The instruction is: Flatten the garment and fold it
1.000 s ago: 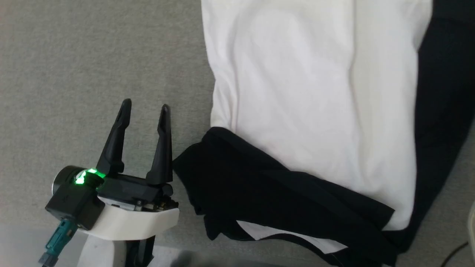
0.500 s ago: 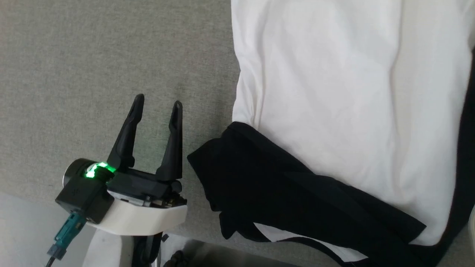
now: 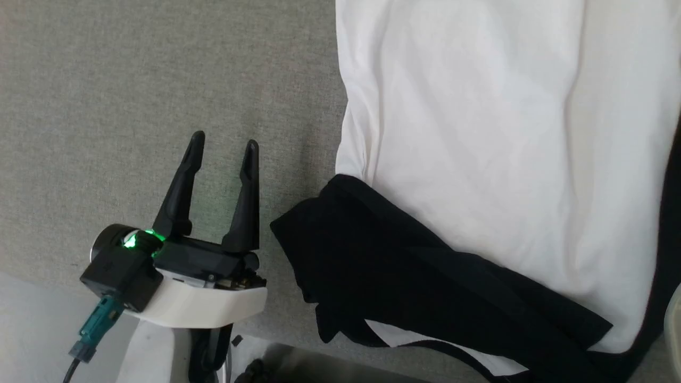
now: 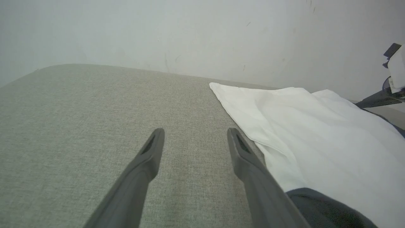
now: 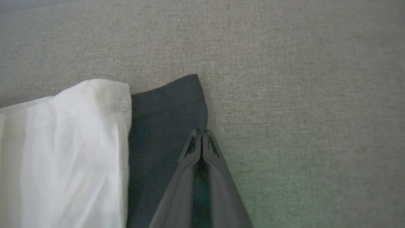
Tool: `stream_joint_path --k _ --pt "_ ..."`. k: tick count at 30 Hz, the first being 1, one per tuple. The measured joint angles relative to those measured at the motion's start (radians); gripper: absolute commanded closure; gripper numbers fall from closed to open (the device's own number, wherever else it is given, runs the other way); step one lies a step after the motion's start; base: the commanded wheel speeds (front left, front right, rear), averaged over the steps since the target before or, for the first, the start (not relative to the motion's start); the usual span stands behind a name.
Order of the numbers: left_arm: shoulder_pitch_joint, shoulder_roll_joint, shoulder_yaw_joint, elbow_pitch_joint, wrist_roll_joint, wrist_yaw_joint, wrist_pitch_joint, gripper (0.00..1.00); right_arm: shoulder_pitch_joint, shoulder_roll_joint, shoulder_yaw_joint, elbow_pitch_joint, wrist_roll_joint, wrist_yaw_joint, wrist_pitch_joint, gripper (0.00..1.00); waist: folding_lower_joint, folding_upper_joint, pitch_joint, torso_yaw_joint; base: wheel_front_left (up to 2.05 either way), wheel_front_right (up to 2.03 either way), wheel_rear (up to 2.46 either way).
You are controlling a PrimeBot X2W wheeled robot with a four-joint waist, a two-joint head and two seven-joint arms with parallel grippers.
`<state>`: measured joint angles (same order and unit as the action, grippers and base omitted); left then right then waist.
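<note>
The garment lies spread on the grey fabric surface, its white body flat. One black sleeve is folded across its near end, and the other black sleeve runs along its right side. My left gripper hovers open over bare surface just left of the folded sleeve, its fingers holding nothing. My right gripper is shut, tips pressed together on the outer edge of the black sleeve near its cuff.
The grey upholstered surface stretches wide to the left of the garment. A pale wall rises behind its far edge. Part of the right arm shows beyond the garment. The surface's near edge runs close to the left wrist.
The head camera has shifted, so the whole picture slid to the right. The left gripper stays open beside the folded sleeve, and the garment lies as before.
</note>
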<state>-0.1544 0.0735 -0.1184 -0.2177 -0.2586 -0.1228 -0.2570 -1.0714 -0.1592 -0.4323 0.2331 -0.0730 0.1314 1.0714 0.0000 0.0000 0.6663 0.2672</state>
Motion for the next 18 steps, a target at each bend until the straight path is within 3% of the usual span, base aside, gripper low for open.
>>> stream_joint_path --k 8,18 --pt "0.009 0.001 0.026 0.006 0.002 -0.001 0.0 0.0 0.054 -0.025 -0.005 0.009 0.067 0.0 -0.095 1.0 0.0 0.0 -0.061 -0.026 0.0 0.0 0.0" --pt "0.119 0.005 0.07 0.011 0.013 0.0 0.0 0.0 0.271 -0.075 -0.08 0.001 0.213 0.0 -0.172 1.0 -0.0002 0.0 -0.211 -0.078 0.0 0.0 0.0"
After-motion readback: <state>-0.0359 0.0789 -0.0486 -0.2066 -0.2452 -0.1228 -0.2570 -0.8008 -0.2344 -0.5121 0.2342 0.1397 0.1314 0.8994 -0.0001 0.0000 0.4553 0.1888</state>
